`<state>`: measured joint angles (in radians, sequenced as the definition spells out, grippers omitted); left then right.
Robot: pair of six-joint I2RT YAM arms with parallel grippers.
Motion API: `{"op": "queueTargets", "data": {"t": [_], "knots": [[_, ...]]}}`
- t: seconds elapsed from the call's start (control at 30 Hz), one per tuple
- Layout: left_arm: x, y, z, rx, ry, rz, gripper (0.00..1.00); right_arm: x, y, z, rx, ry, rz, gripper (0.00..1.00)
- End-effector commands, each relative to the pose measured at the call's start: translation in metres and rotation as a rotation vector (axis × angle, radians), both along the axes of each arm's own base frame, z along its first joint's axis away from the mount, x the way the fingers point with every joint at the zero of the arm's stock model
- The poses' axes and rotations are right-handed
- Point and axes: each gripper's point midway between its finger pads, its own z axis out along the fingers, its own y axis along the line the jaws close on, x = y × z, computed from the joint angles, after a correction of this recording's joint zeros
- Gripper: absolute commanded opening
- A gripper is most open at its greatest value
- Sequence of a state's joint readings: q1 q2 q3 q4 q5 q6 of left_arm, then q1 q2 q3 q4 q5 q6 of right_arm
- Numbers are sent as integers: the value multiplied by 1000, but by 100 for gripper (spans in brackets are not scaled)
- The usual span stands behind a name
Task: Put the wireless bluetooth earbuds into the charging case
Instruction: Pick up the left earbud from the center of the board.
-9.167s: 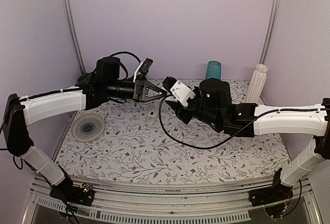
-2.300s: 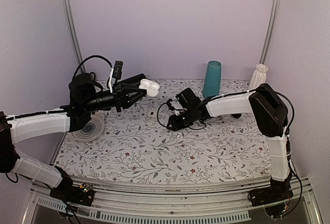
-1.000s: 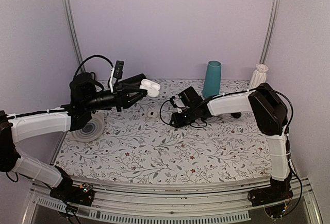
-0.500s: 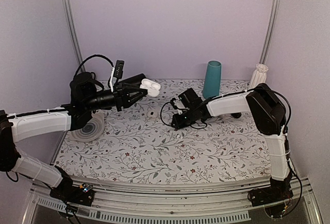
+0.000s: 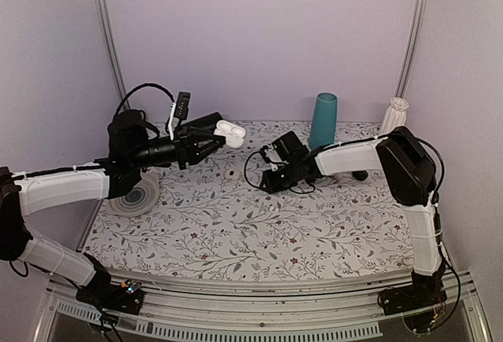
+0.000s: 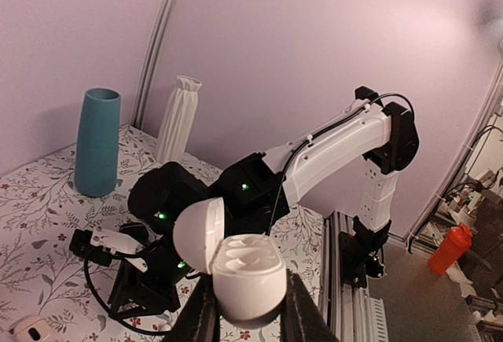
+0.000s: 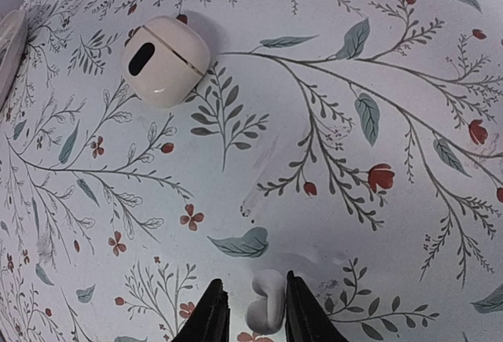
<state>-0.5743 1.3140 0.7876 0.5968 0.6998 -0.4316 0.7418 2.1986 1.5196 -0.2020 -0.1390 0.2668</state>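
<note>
The right gripper [image 7: 253,295] is hardest to read. Its wrist view shows only two finger ends rising from the bottom edge, with a small white earbud [image 7: 267,310] between them, cut off below by the frame. The earbud seems to touch one finger and leave a sliver of gap at the other, so I cannot tell whether the fingers grip it or merely flank it, nor whether it is off the table [image 5: 330,224]. In the top view this gripper is a dark mass over the middle of the floral cloth, with tips and earbud not to be made out. The left gripper [image 6: 248,291] is plain: its fingers [image 6: 200,318] are clenched on the charging case [image 6: 250,275], held in the air over the far part of the table, left of the middle. The left wrist view shows the lid [image 6: 198,236] hinged open and the moulded wells inside, though whether anything sits in them is unclear. From above, the case can also be seen open. The right wrist view alone gives detail of a white round piece with a dark oval [image 7: 165,60], lying on the cloth left of the right gripper and apart from it. At the far edge stand a teal cup [image 5: 324,120] and a white ribbed vase [image 5: 393,122].
</note>
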Motion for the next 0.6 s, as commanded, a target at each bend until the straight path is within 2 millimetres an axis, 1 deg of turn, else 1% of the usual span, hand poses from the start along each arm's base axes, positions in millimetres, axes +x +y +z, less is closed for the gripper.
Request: {"op": "queueTargets", "data": {"t": [0.0,0.23,0.33,0.4,0.57], "knots": [[5,2,12,-14,-22,3,0,9,0,4,10,-4,-25,25],[5,2,11,-13,-18,1,0,8,-1,1,7,6,-23,20],[5,2,12,-14,-19,-1,0,7,0,0,11,10,-20,20],[6,2,12,-14,-19,1,0,7,0,-1,11,14,-21,16],[6,2,10,-12,-13,3,0,7,0,-5,5,21,-21,15]]}}
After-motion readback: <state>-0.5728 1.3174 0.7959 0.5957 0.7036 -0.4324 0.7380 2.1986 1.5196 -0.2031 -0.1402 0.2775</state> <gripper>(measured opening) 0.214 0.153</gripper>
